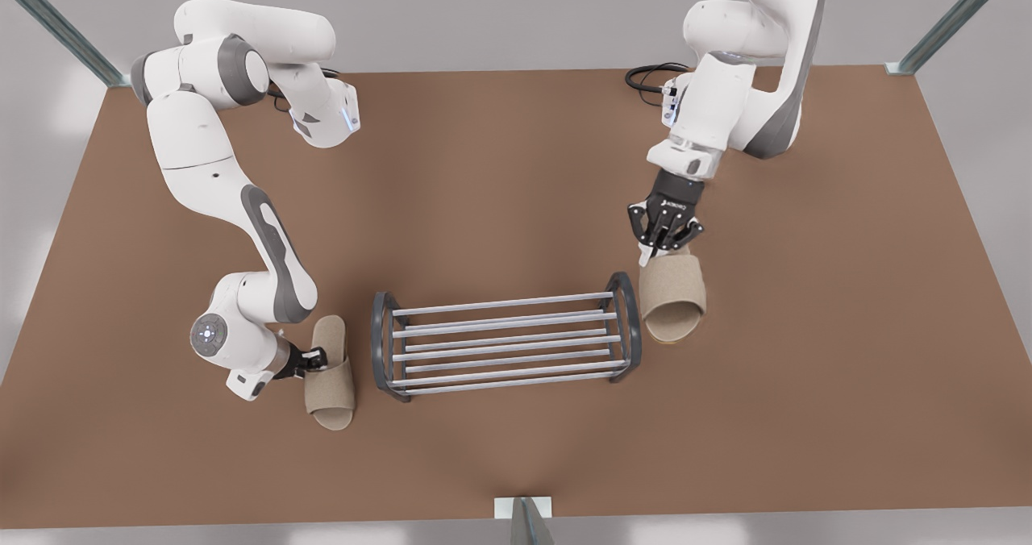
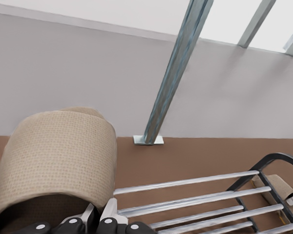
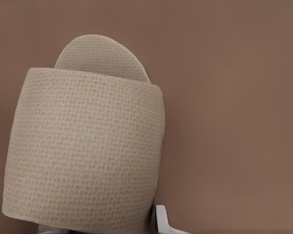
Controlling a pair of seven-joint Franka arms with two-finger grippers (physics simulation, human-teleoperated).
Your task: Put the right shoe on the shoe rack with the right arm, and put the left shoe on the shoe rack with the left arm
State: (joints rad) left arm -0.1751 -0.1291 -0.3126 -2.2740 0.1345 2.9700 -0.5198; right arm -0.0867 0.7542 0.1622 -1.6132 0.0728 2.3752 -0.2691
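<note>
The left gripper's [image 1: 313,359] jaws pinch the soft, light left slipper [image 1: 330,392] at its sole edge, just beside one end of the shoe rack [image 1: 504,335]. The right gripper [image 1: 665,243] is open at the right slipper beside the rack's other end; the floppy fabric will probably sag.

Left claw [image 1: 316,359]: clenched; right claw [image 1: 667,248]: open.

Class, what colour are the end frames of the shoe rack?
Dark grey, clearest in the front view on the shoe rack.
</note>
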